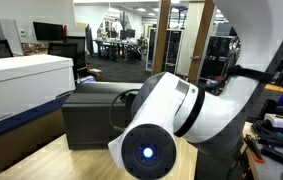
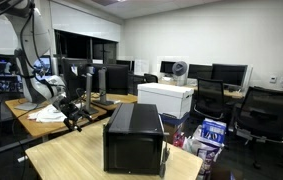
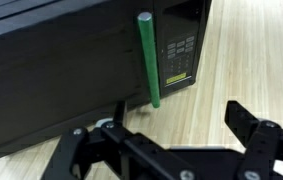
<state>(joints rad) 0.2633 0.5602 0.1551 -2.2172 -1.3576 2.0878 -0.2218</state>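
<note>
- Green handle (image 3: 148, 58) fixed upright on the front of the black microwave (image 3: 51, 80), just beside its keypad (image 3: 179, 60); long axis running from the door's top towards its bottom edge, leaning only slightly in the wrist view.
- Pincer (image 3: 176, 150) spread wide and empty, hovering in front of the microwave's door, close to the handle's lower end yet apart from it, touching nothing.
- Handle lying straight ahead of the open gap, off-centre between the fingers (image 3: 251, 125); long axis set square across the line from one fingertip to the other, not along it.
- Microwave (image 2: 133, 135) seen in an exterior view standing on the pale wooden desk (image 2: 71, 160), with a white box (image 2: 166, 97) near, beyond the microwave's far side.
</note>
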